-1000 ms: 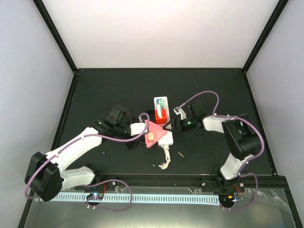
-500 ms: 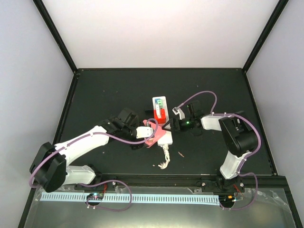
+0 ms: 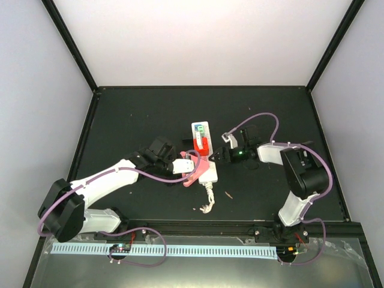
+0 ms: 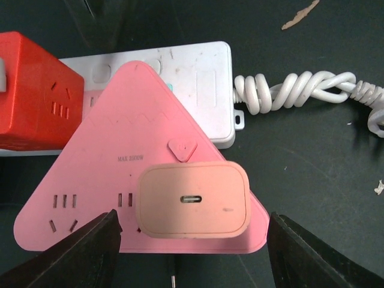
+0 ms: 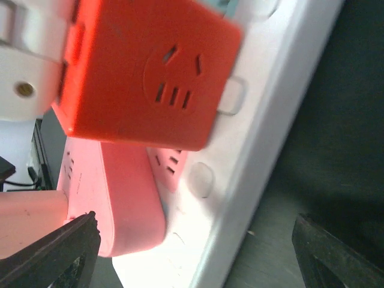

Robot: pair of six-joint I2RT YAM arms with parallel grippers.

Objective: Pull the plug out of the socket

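The white power strip socket lies at the table's middle, with its knotted white cord trailing toward me. A red cube adapter and a pink triangular adapter sit plugged on it. In the left wrist view a pink charger plug sits on the pink triangle, over the strip. My left gripper is open, with its fingers either side of the charger and apart from it. My right gripper is open, at the strip's right edge just below the red cube.
A small brown fleck lies right of the cord. White scraps lie by the cord's end. The black table's raised rim runs along the back, with white walls around.
My left gripper has moved right, over the pink triangular adapter, and now covers part of it. My right gripper has shifted slightly beside the strip.
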